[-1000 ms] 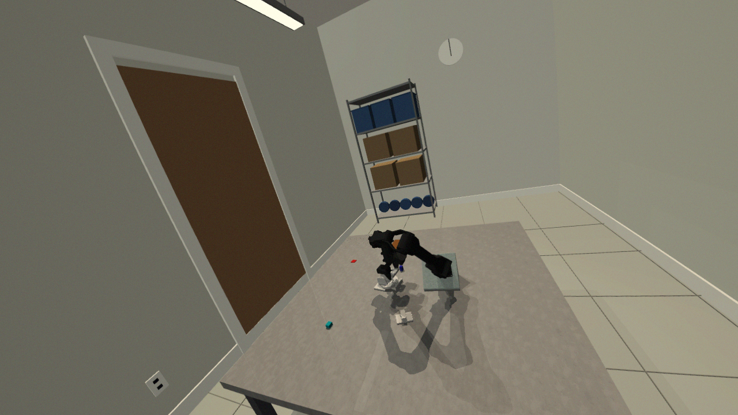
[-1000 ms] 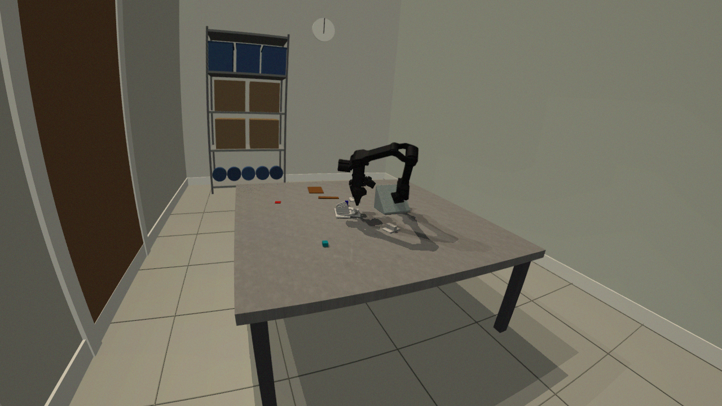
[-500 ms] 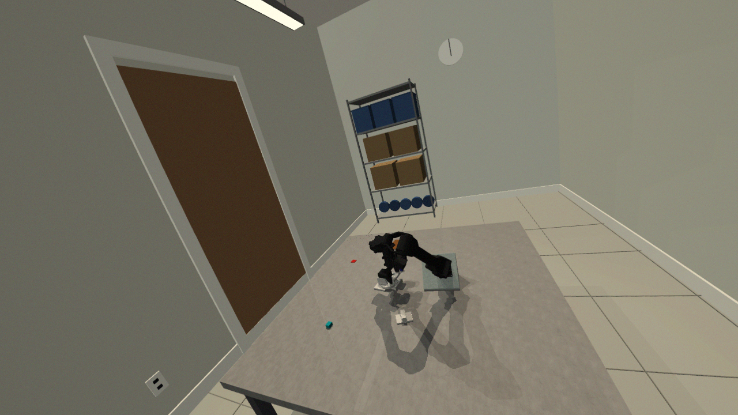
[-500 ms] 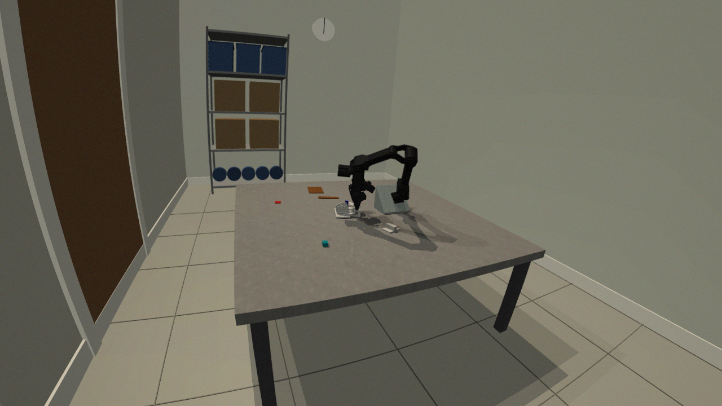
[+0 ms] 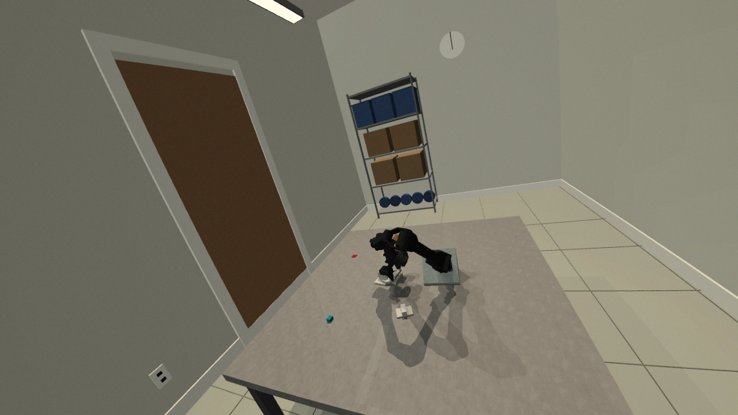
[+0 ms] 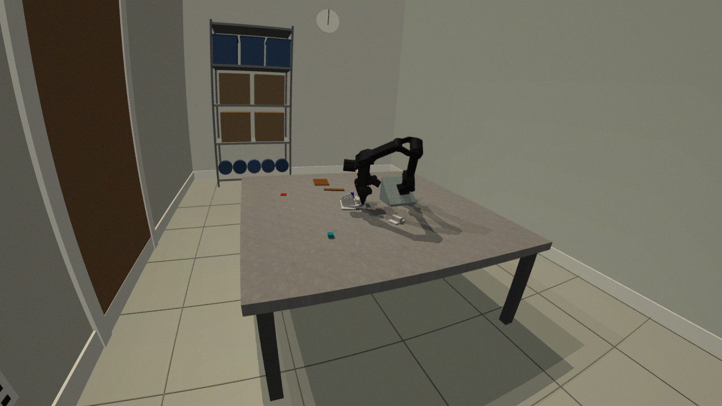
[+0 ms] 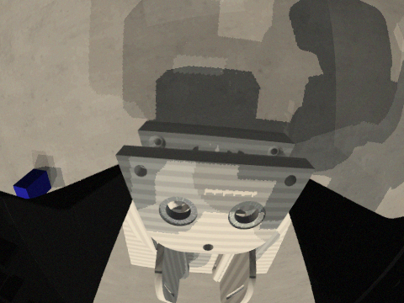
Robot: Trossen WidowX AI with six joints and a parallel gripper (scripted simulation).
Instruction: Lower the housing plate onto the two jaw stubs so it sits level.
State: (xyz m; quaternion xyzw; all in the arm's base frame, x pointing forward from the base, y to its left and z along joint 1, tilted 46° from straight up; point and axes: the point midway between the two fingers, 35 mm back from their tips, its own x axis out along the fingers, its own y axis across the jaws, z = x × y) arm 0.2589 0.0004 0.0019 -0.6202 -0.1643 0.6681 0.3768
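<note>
My gripper (image 7: 214, 174) (image 5: 387, 278) (image 6: 362, 203) is shut on the pale housing plate (image 7: 210, 225), with one black finger at each side edge. The plate has two ringed holes and three small holes. It is close over the white gripper base (image 7: 219, 136) (image 5: 379, 282) (image 6: 346, 207). The base's far edge, with two screw holes, shows beyond the plate. The left jaw (image 7: 174, 269) and the right jaw (image 7: 236, 273) stick out below the plate's near edge. The stubs are hidden; glints show inside the ringed holes. Any gap under the plate cannot be judged.
A blue block (image 7: 29, 187) (image 6: 351, 193) lies nearby. A white part (image 5: 403, 311) (image 6: 396, 220), a teal block (image 5: 329, 319) (image 6: 330, 235) and a red piece (image 5: 354, 256) (image 6: 283, 194) lie farther out. Orange pieces (image 6: 320, 182) lie behind. A grey-green wedge (image 5: 432, 276) (image 6: 390, 195) stands by the arm's base.
</note>
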